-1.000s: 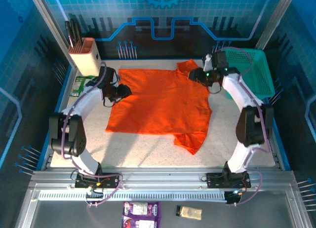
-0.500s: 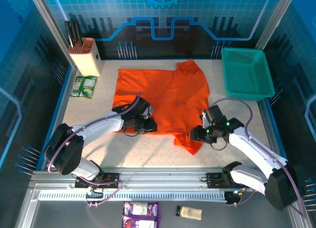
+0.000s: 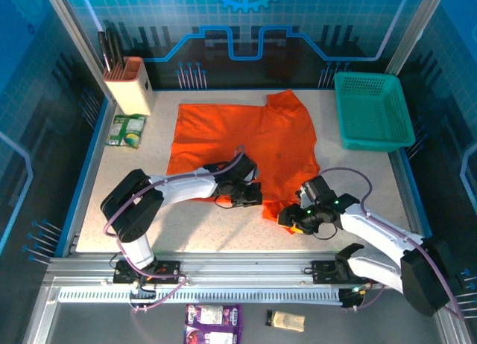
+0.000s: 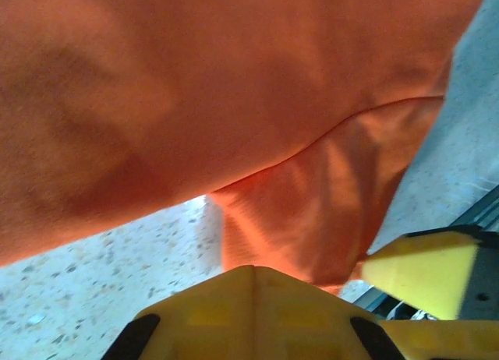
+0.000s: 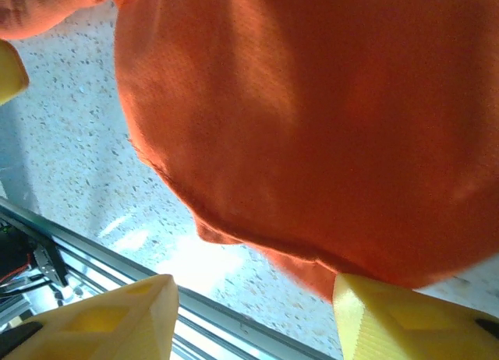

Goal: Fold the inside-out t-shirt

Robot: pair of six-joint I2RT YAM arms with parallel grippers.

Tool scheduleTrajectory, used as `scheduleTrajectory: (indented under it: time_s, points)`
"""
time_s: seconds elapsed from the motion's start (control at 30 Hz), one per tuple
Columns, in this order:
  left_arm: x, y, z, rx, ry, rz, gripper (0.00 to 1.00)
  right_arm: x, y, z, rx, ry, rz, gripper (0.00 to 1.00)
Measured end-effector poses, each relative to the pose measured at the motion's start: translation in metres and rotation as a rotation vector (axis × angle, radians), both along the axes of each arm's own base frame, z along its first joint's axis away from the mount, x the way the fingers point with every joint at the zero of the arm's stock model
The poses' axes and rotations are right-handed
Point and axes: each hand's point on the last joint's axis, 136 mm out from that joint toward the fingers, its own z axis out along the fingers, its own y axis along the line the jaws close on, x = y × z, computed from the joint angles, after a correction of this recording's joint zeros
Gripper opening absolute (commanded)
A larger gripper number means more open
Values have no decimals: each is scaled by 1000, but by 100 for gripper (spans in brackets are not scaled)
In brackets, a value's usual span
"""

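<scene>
While the inside-out t-shirt lies spread flat over the middle of the counter, both arms reach in low at its near edge. The shirt is bright orange, with one sleeve pointing to the far side and the other toward the near side.

The left tool sits at the near edge of the cloth, just beside the near sleeve. In the left wrist view its yellow fingers meet along a centre line, so it is closed. Whether any cloth is caught between them cannot be told.

The right tool is at the tip of the near sleeve. In the right wrist view its fingers stand wide apart, gripping nothing, with the sleeve edge lying just beyond them.

A teal basket stands at the far right, apart from the shirt. A knife block stands at the far left, with a green packet near it
</scene>
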Motion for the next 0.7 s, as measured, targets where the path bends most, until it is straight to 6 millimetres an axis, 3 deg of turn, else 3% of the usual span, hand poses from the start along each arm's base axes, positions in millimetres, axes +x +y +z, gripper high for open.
scheduleTrajectory:
  time_s: [0.17,0.3,0.5,0.7]
  points:
    - [11,-15,8,-28,-9,-9,0,-2,-9,-15,-69,50,-25,61]
    - [12,-31,3,-37,14,-40,0,-6,-20,-21,-143,79,-42,63]
    - [-9,-53,-16,-34,70,-120,0,-10,-38,-22,-245,87,-64,64]
    - [-25,-52,-43,9,140,-160,0,-13,-47,-22,-295,98,-72,64]
